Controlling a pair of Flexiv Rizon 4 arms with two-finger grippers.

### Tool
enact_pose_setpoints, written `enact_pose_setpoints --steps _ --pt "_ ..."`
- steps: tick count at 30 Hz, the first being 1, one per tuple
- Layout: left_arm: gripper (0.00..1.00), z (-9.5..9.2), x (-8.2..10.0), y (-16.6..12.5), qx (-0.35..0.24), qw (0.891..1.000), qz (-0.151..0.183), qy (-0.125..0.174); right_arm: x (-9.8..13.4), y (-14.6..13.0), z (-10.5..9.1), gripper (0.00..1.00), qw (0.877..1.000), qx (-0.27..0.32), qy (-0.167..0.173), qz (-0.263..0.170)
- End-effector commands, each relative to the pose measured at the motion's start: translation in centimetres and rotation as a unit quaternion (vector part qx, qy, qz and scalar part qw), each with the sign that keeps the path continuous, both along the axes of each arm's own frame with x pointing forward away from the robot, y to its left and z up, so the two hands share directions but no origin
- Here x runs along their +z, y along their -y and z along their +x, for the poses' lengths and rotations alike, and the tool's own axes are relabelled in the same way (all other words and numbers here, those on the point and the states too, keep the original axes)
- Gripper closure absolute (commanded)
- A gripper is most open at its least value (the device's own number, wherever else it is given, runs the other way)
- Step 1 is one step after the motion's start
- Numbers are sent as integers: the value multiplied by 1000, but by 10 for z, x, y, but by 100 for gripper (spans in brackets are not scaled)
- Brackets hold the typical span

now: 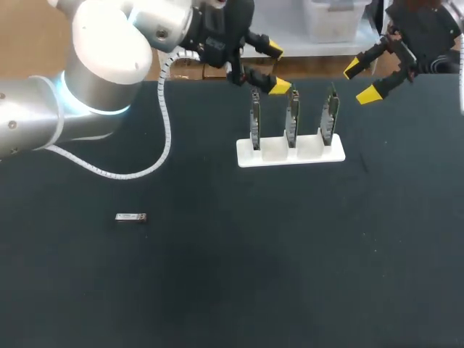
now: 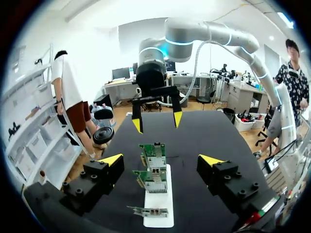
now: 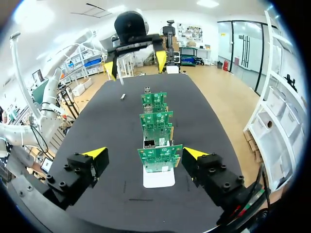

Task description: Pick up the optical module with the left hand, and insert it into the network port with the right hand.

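Observation:
The optical module (image 1: 131, 217), a small silver bar, lies flat on the black table at the left, far from both grippers. In the right wrist view the module (image 3: 123, 97) lies well ahead, off to one side of the boards. Three green circuit boards (image 1: 292, 116) stand upright in a white holder (image 1: 290, 152). My left gripper (image 1: 270, 69) hangs open above the holder's left end, nothing between its fingers. My right gripper (image 1: 361, 81) is open and empty, just past the holder's right end. From each wrist, the boards (image 2: 153, 155) (image 3: 156, 158) line up ahead between the open tips.
The black mat (image 1: 254, 275) covers the whole table. The left arm's white cable (image 1: 165, 138) loops over the mat behind the module. Each wrist view shows the other arm's gripper (image 2: 155, 119) (image 3: 135, 60) facing it beyond the boards.

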State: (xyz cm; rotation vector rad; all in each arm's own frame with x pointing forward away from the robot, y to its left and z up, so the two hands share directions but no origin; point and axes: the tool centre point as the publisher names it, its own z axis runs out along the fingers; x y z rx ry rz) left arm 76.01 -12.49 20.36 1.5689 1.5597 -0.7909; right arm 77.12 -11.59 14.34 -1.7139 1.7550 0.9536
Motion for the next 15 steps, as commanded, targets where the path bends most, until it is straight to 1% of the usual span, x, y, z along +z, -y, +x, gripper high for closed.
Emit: enact_pose_setpoints --steps 1,4,6,7,8,9,11,12,14,15 --pt "0 -11 19 -29 -1 1000 6 26 0 0 -2 0 1000 -2 2 0" --pt "0 -12 29 -55 11 999 23 45 0 0 -2 0 1000 -2 2 0" --pt "0 -15 35 -76 25 997 47 62 0 0 -2 0 1000 -2 2 0" --pt "0 -16 36 -85 31 996 60 66 0 0 -2 0 1000 -2 2 0" --pt "0 -17 37 -90 34 995 64 67 0 0 -2 0 1000 -2 2 0" --pt "0 -21 39 -106 45 993 80 71 0 0 -2 0 1000 -2 2 0" --pt "0 -26 36 -127 64 990 107 71 0 0 -2 0 1000 -2 2 0" --pt "0 -29 34 -136 74 989 112 64 0 0 -2 0 1000 -2 2 0" --pt "0 -34 27 -156 97 984 139 52 0 0 -2 0 1000 -2 2 0" --pt "0 -37 22 -165 102 983 146 46 0 0 -2 0 1000 -2 2 0"
